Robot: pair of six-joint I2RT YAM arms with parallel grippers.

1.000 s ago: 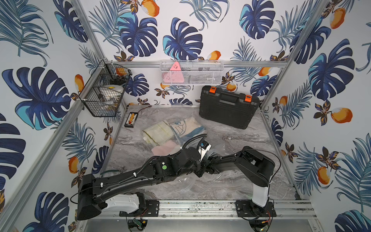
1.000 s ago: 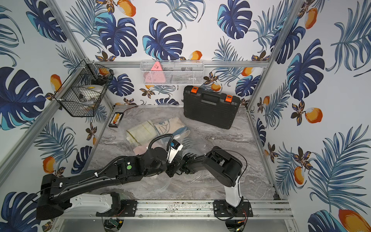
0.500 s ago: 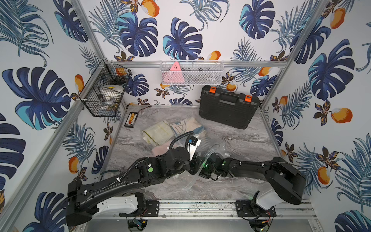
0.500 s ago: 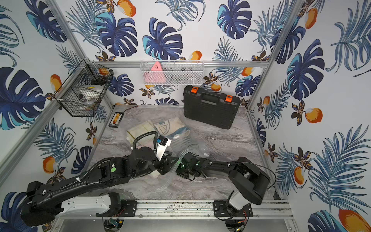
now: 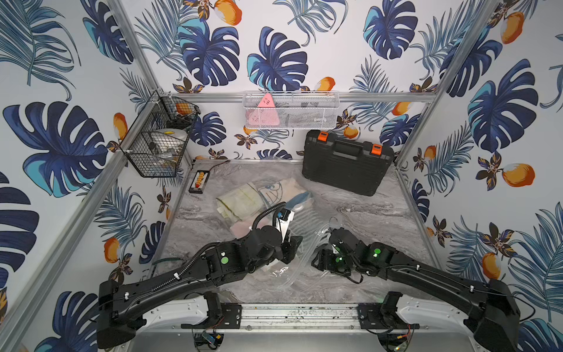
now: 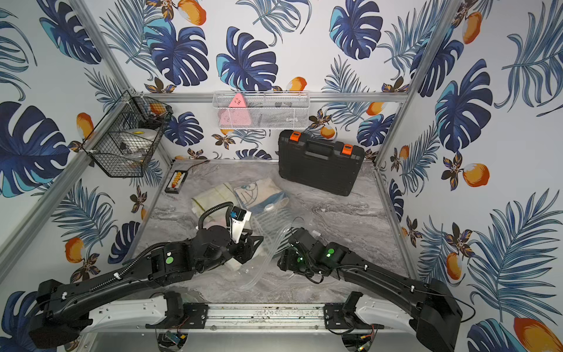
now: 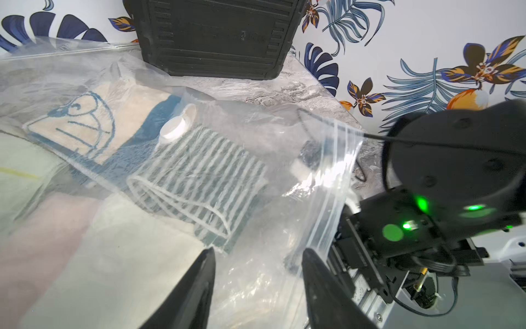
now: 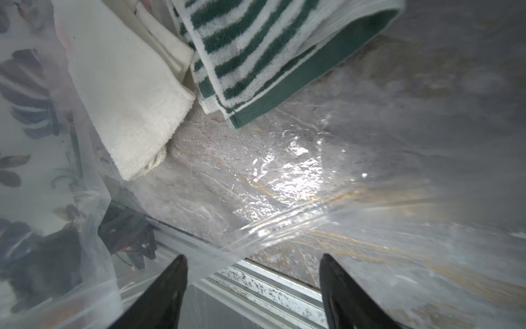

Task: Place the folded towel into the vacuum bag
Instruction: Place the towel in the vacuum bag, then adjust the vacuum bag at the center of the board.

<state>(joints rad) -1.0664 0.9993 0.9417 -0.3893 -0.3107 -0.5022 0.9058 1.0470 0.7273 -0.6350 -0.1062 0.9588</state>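
Note:
The clear vacuum bag lies across the middle of the table, its white valve cap on top and its zip strip at the mouth. The folded green-and-white striped towel lies inside it, beside a white towel; the striped towel also shows in the right wrist view. My left gripper is open over the bag's film near the mouth, holding nothing. My right gripper is open at the mouth; the bag's edge crosses ahead of its fingertips, ungripped. Both top views show the two grippers facing each other.
A cartoon-print towel and a pale green one also lie in the bag. A black tool case stands at the back right, a small battery holder at the back left. Wire baskets hang on the walls.
Both grippers have opened wider and drawn apart at the bag's mouth. The right arm has swung out and stretched low to the right; the left arm has pulled back.

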